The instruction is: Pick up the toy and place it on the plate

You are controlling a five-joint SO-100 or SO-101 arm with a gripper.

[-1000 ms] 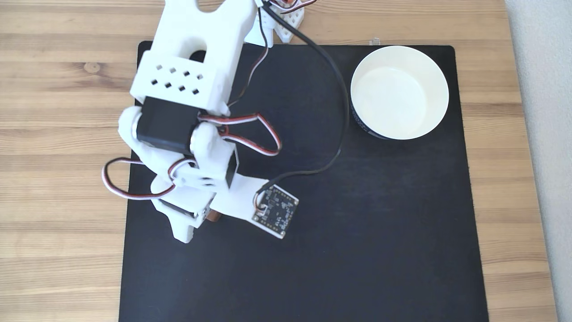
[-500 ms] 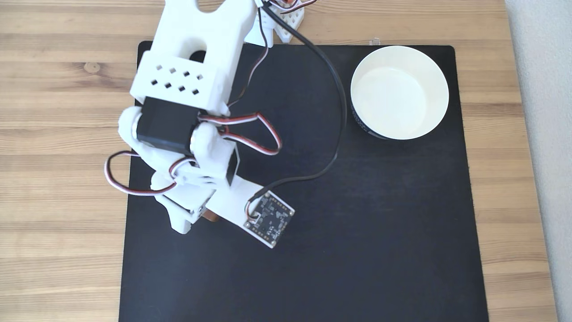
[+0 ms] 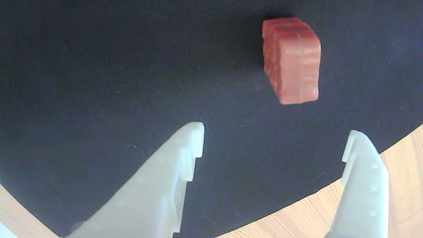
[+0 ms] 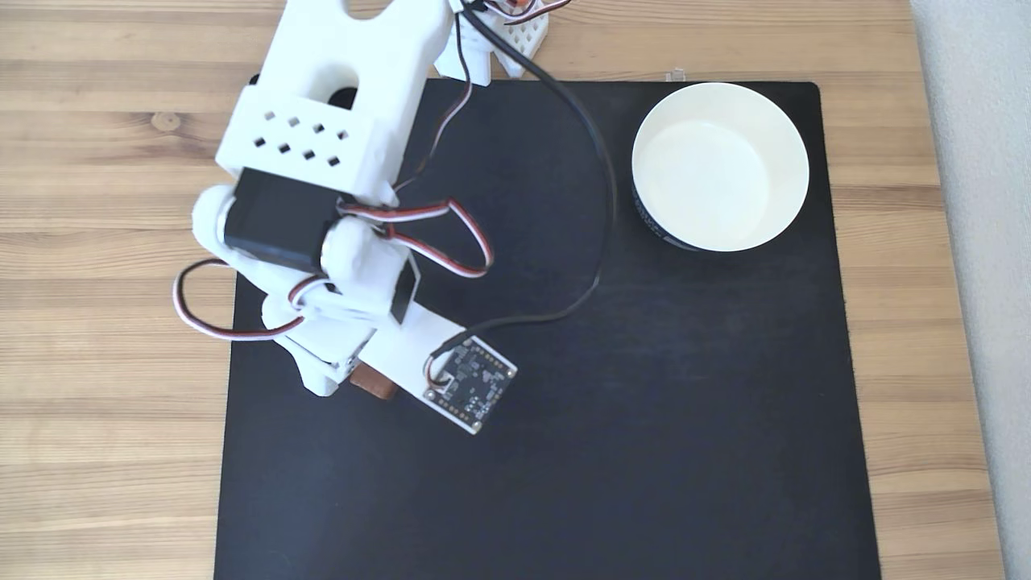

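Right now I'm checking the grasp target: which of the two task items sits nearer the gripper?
The toy, just ahead of the open gripper; the plate sits far across the mat.

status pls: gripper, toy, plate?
Gripper open, empty, short of the toy. Toy loose on the black mat. Plate empty at mat's far corner, path clear.

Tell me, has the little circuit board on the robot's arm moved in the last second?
Yes. In the fixed view the circuit board has shifted left, farther from the plate.
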